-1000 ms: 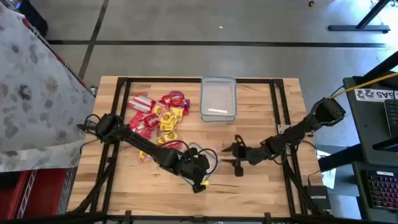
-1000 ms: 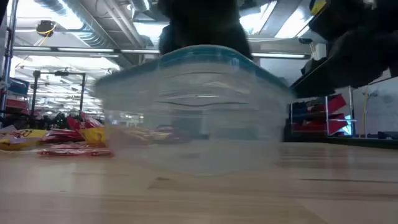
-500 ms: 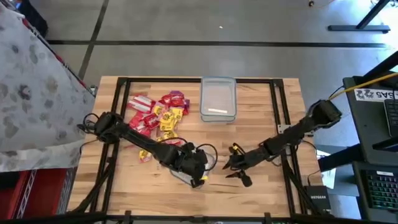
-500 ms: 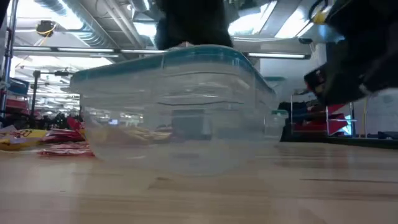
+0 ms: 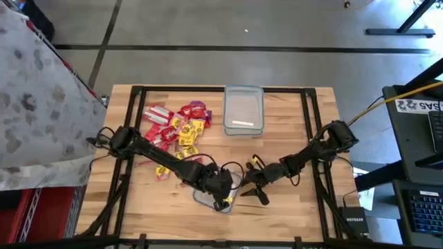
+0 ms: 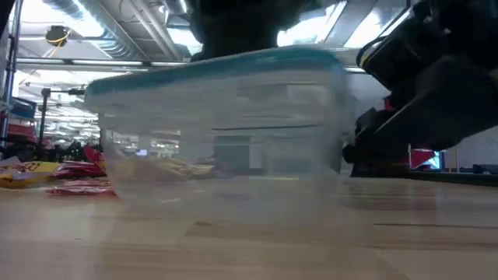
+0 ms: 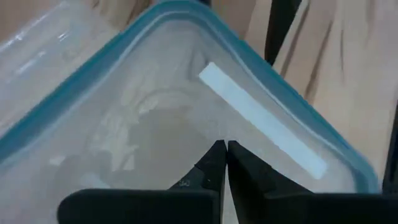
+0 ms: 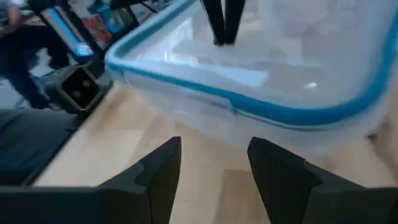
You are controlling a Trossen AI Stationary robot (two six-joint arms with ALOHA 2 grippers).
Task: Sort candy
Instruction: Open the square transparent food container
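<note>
High view: the left gripper (image 5: 223, 196) presses closed fingertips onto the lid of a clear teal-rimmed container (image 5: 213, 197) at the counter's (image 5: 291, 124) near edge, while the right gripper (image 5: 250, 191) comes in beside it, fingers spread. Judged best: steady the tub, catch the lid's rim squarely — the candy (image 5: 174, 128) waits well apart.

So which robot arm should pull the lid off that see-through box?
Probably the right one. The right gripper is open and faces the lidded container's teal rim, beside its edge. The left gripper is shut and presses down on the lid, so it can steady the box.
</note>
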